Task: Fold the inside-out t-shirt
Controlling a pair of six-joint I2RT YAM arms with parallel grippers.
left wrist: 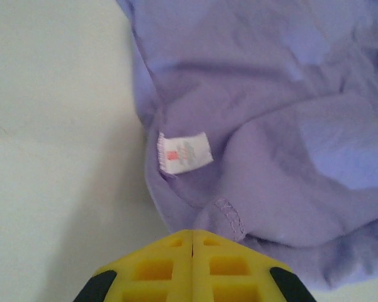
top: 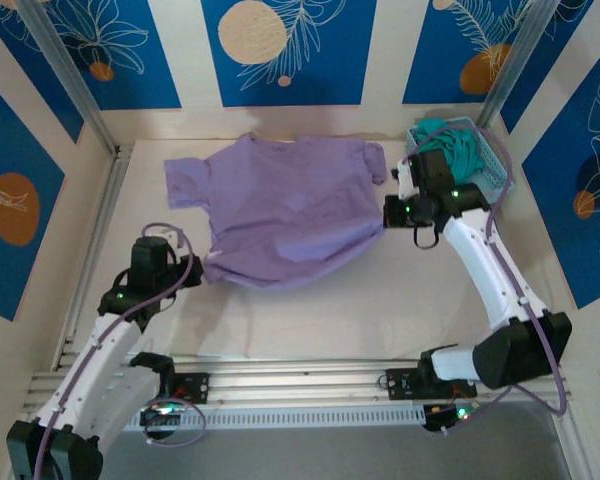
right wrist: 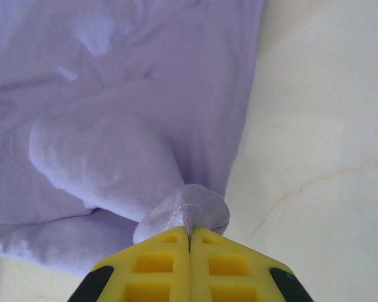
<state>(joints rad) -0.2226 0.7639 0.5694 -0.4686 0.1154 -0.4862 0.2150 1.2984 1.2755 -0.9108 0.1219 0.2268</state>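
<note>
The inside-out t-shirt [top: 280, 210] is lavender and lies spread across the back middle of the table, sleeves toward the far wall. My left gripper [top: 198, 266] is at its near left hem corner. In the left wrist view the yellow fingers [left wrist: 164, 264] are pressed together at the gripper [left wrist: 193, 231], with a stitched hem fold [left wrist: 230, 217] bunched at the tips and a small white label [left wrist: 184, 152] just beyond. My right gripper [top: 388, 212] is at the shirt's right hem corner. Its tips [right wrist: 189, 230] pinch a gathered wad of shirt fabric [right wrist: 113, 94].
A blue basket [top: 495, 165] with a teal-green garment [top: 450, 140] stands at the back right, just behind the right arm. Pale bare tabletop [top: 380, 310] lies between the shirt and the arm bases. Metal rails [top: 90, 230] border the left side.
</note>
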